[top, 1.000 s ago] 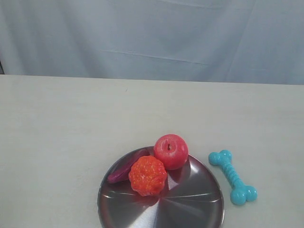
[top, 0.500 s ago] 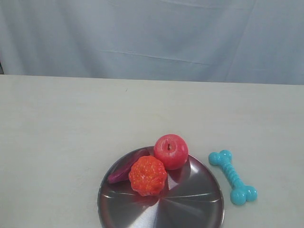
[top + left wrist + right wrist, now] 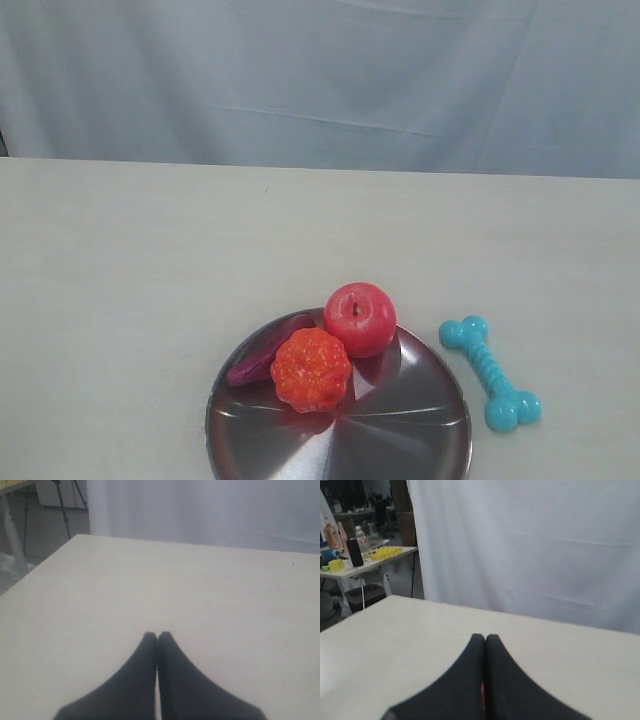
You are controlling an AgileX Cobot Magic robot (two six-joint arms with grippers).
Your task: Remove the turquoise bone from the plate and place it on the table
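The turquoise bone [image 3: 490, 373] lies flat on the cream table [image 3: 130, 280], just right of the silver plate [image 3: 400, 425] and apart from its rim. Neither arm shows in the exterior view. In the left wrist view my left gripper [image 3: 157, 635] is shut, its dark fingers pressed together over bare tabletop. In the right wrist view my right gripper [image 3: 485, 637] is shut too, above the table, with a thin red sliver showing low in the slit between its fingers. Neither wrist view shows the bone or the plate.
On the plate sit a red apple [image 3: 359, 318], an orange bumpy pumpkin-like toy [image 3: 311, 369] and a dark purple piece [image 3: 262, 354] at its left rim. A pale curtain [image 3: 320, 80] hangs behind the table. A cluttered side table [image 3: 365, 555] stands off beyond the table's edge.
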